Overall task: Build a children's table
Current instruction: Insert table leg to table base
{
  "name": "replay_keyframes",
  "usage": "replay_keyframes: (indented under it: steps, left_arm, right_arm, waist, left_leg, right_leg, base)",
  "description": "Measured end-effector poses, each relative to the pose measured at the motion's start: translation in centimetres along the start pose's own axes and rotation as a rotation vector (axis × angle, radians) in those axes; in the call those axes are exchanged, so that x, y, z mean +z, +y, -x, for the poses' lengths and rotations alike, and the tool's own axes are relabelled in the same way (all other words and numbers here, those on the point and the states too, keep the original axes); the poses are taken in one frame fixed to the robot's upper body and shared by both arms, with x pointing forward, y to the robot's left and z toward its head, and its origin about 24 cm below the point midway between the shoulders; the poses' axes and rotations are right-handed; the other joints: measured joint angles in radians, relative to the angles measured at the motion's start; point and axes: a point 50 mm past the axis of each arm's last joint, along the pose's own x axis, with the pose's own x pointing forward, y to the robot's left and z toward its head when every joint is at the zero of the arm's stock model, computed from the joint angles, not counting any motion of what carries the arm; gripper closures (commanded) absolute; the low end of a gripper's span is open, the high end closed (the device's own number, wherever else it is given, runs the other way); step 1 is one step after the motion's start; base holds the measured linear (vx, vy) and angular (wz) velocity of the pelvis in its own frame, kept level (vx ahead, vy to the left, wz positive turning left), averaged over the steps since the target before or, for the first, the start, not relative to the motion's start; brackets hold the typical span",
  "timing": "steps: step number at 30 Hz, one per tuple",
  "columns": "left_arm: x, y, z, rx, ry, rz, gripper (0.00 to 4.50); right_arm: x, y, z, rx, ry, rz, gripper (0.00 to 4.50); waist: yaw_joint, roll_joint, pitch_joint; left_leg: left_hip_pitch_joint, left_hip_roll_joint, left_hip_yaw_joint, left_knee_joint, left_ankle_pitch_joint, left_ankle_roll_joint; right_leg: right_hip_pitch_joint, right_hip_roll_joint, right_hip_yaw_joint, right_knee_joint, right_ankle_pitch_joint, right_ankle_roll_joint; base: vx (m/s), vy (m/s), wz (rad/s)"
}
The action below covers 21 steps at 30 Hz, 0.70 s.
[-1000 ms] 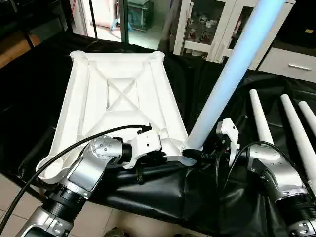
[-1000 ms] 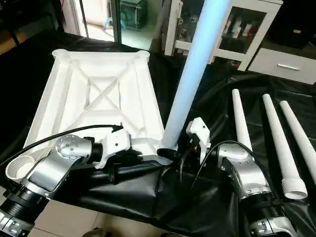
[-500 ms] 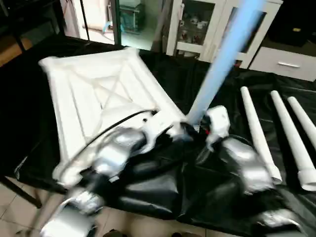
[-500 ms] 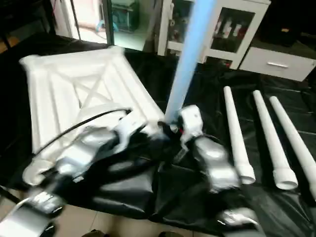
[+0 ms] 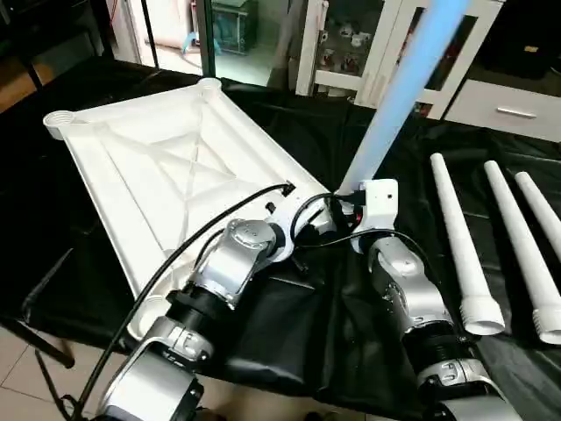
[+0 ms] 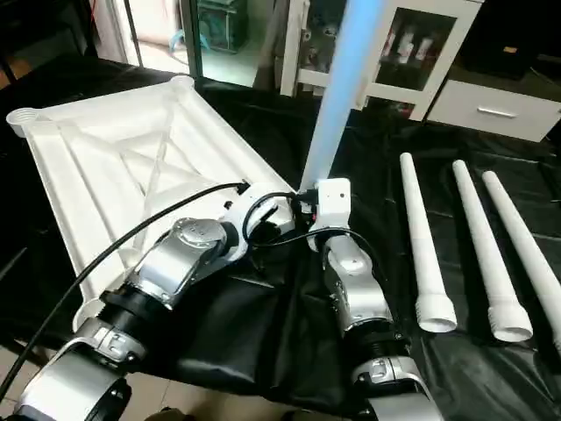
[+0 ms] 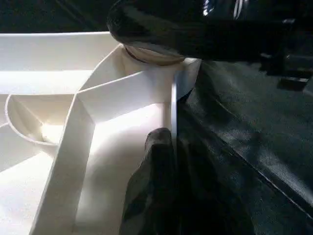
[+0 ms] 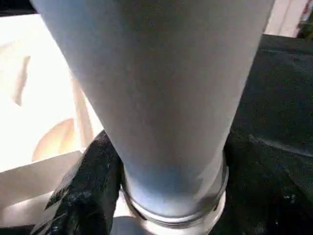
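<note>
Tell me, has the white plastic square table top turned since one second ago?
Yes. The far end of the white table top has swung leftward, judged against the three loose white tube legs.

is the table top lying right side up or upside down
Upside down: the table top lies with its X-ribbed underside and open corner sockets facing up, and one leg rises from the near corner.

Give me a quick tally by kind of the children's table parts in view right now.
Table top, underside up: 1
Leg standing in the top's near corner socket: 1
Loose legs lying on the black sheet: 3
Total: 5 parts
</note>
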Motion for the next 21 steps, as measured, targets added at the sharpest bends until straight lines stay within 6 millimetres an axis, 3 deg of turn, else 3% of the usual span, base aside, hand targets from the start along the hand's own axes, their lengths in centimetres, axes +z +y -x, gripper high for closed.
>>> replay_keyframes:
  steps: [7,11,12,14,16,21]
  left_arm:
    - [-1.3,1.2,2.3,-0.095,-0.028,-0.188,4.5]
    - [-1.6,0.7,3.0,-0.171,-0.046,-0.259,4.5]
    - [-1.7,0.6,3.1,-0.181,-0.048,-0.271,4.03]
    - [-1.8,0.5,3.3,-0.191,-0.054,-0.277,4.03]
    - [-2.0,0.5,3.8,-0.217,-0.073,-0.267,3.7]
    - [-1.6,0.2,4.6,-0.276,-0.146,-0.253,3.37]
  right_arm:
    - [1.1,-0.9,1.0,0.182,-0.007,-0.094,1.88]
    - [3.0,-1.9,1.5,0.245,-0.047,-0.056,1.88]
    - [3.7,-2.2,1.7,0.257,-0.064,-0.04,1.88]
    - [4.5,-2.4,2.0,0.282,-0.078,-0.016,1.88]
    - [5.2,-2.5,2.2,0.31,-0.085,-0.004,1.88]
    - [5.8,-2.5,2.8,0.368,-0.088,-0.019,1.88]
  waist:
    - [0.004,0.003,0.005]
    - [0.025,0.004,0.006]
    - [0.031,0.004,0.006]
    - [0.033,0.004,0.006]
    - [0.032,0.003,0.006]
    - [0.032,0.002,0.006]
  left_leg:
    - [-0.001,0.001,0.0,-0.001,0.0,0.0]
    - [-0.003,0.001,0.001,-0.001,0.0,0.0]
    - [-0.003,0.001,0.001,-0.001,0.0,0.0]
    - [-0.003,0.001,0.001,-0.001,0.0,0.0]
    - [-0.004,0.001,0.001,-0.002,0.0,0.0]
    - [-0.003,0.001,0.001,-0.002,0.0,0.0]
  right_leg:
    - [-0.001,0.001,-0.001,0.0,-0.002,0.004]
    - [-0.001,0.0,0.0,-0.002,-0.001,0.001]
    - [-0.001,0.0,0.0,-0.003,-0.001,0.001]
    - [-0.001,0.0,0.0,-0.002,-0.001,0.001]
    - [-0.002,0.0,-0.001,-0.002,-0.001,0.001]
    - [-0.003,0.0,0.0,-0.001,-0.001,0.001]
  base:
    - [0.0,0.0,0.0]
    - [0.0,0.0,0.0]
    - [0.0,0.0,0.0]
    - [0.0,0.0,0.0]
    - [0.0,0.0,0.0]
    - [0.0,0.0,0.0]
